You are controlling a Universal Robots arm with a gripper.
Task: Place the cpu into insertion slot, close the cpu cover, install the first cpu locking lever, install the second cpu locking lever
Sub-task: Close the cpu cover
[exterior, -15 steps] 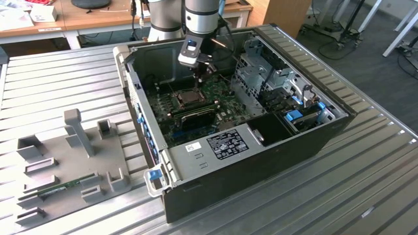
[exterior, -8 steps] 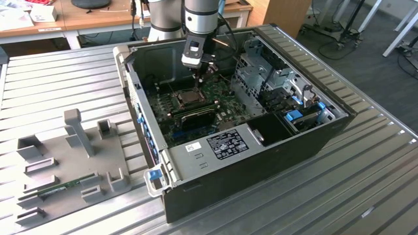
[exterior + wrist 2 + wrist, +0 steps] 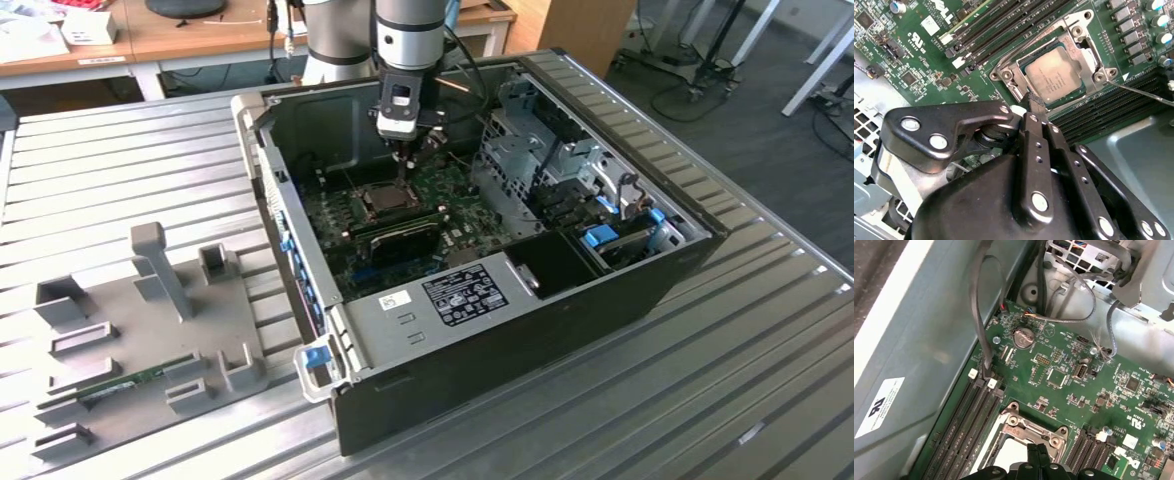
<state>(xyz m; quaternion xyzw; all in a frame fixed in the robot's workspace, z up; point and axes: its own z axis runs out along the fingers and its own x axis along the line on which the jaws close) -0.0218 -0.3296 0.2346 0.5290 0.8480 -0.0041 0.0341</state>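
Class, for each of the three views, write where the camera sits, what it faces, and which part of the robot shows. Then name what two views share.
Exterior view: off the arm, high, looking down into the open computer case; arm and gripper show.
Second wrist view: at the wrist, looking along the shut fingers at the cpu framed by the cpu cover.
First wrist view: at the wrist, facing the motherboard; fingertips show.
Shared: both wrist views show the cpu cover and gripper.

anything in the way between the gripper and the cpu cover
Nothing visible. In the second wrist view the black gripper, fingers together, has its tips right at the edge of the square silvery metal cpu cover, which lies flat around the grey-brown square cpu.
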